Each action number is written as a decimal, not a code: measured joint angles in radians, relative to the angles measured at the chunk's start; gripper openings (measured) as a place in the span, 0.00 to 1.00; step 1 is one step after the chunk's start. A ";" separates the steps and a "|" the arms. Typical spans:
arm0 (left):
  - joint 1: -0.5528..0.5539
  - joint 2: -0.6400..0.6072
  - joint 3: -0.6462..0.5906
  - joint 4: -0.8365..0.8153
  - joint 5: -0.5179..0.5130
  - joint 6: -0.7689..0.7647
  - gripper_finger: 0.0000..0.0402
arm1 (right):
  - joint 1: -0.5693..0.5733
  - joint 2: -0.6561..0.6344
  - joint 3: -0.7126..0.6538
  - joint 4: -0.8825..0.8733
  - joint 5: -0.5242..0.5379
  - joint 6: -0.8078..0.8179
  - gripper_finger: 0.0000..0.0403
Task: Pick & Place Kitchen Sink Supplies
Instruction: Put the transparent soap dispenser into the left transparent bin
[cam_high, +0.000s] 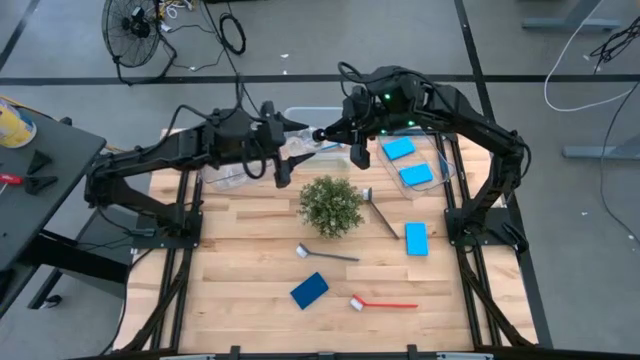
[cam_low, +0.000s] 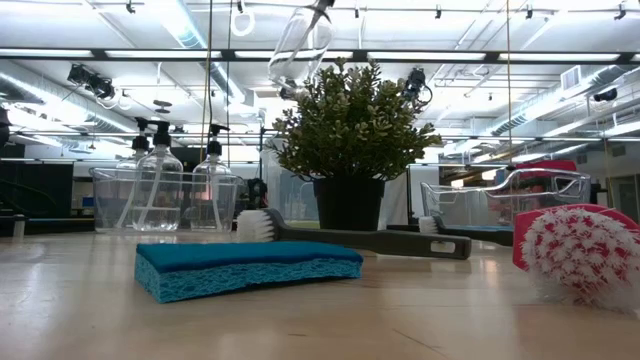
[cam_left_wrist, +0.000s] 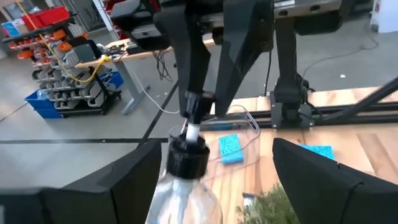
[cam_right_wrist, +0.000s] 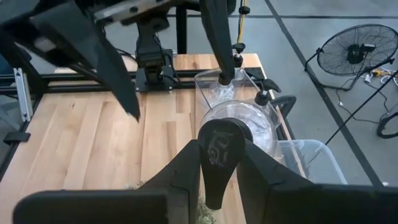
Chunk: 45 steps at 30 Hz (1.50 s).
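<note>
The clear bottle (cam_left_wrist: 180, 186) is in the air above the rear of the table, near the potted plant (cam_high: 331, 205), held by the right arm alone. The left gripper (cam_left_wrist: 205, 186) has its fingers on either side of the bottle's body, though they stand just off it and do not press it yet. The right gripper (cam_right_wrist: 219, 163) is pinched on the black pump cap (cam_right_wrist: 219, 146), the clear body hanging beyond it. In the low view the bottle (cam_low: 298, 42) hangs tilted, well clear of the tabletop. The chief hazard is a drop during transfer: the cap is small and smooth, and if one arm lets go before the other grips firmly, the bottle could fall onto the plant or the table. Opposed pulls from the two arms could also twist the pump head. The clear bin (cam_high: 232, 176) at the left rear already holds bottles (three show in the low view), so a careless lowering could knock them over. Other supplies lie well apart on the table: a blue sponge (cam_high: 309, 290), a red brush (cam_high: 382, 303) and a dark grey brush (cam_high: 326, 254).
</note>
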 joint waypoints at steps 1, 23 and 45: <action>0.000 0.007 0.000 0.006 -0.004 0.002 0.76 | 0.000 0.000 0.000 0.000 0.000 0.000 0.19; 0.017 0.094 0.000 0.086 -0.084 0.006 0.70 | 0.000 0.000 0.000 0.029 0.000 0.000 0.19; 0.025 0.112 0.000 0.091 -0.112 -0.001 0.35 | 0.000 0.000 0.000 0.050 0.000 0.000 0.20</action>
